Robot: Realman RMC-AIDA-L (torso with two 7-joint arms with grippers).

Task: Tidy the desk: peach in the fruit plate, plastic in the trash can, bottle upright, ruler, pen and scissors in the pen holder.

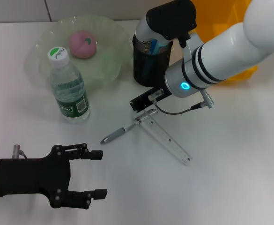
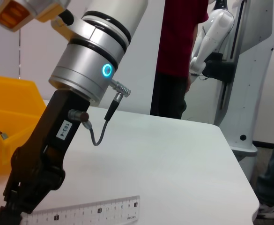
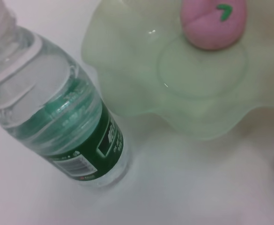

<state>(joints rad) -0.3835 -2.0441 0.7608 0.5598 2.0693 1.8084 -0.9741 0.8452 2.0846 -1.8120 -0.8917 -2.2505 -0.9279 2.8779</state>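
The peach [image 1: 83, 44] lies in the pale green fruit plate [image 1: 109, 65] at about 11 o'clock on the white table [image 1: 230, 187], and the water bottle [image 1: 67, 87] stands upright just beside the plate's near rim, toward 10 o'clock. The black mesh pen holder [image 1: 148, 63] at 12 o'clock holds something blue; what it is cannot be told. The pen [image 1: 119, 134] and the clear ruler [image 1: 167, 137] lie flat near the table's middle, their far ends meeting under the right arm. The right hand [image 1: 144, 99] hangs just over that meeting point; it is nearly closed. The left hand [image 1: 97, 173] hovers at 7 o'clock, fingers wide apart and empty. The left wrist view shows the ruler's printed scale [image 2: 99, 211] and a yellow bin [image 2: 8, 122] beyond the right arm.
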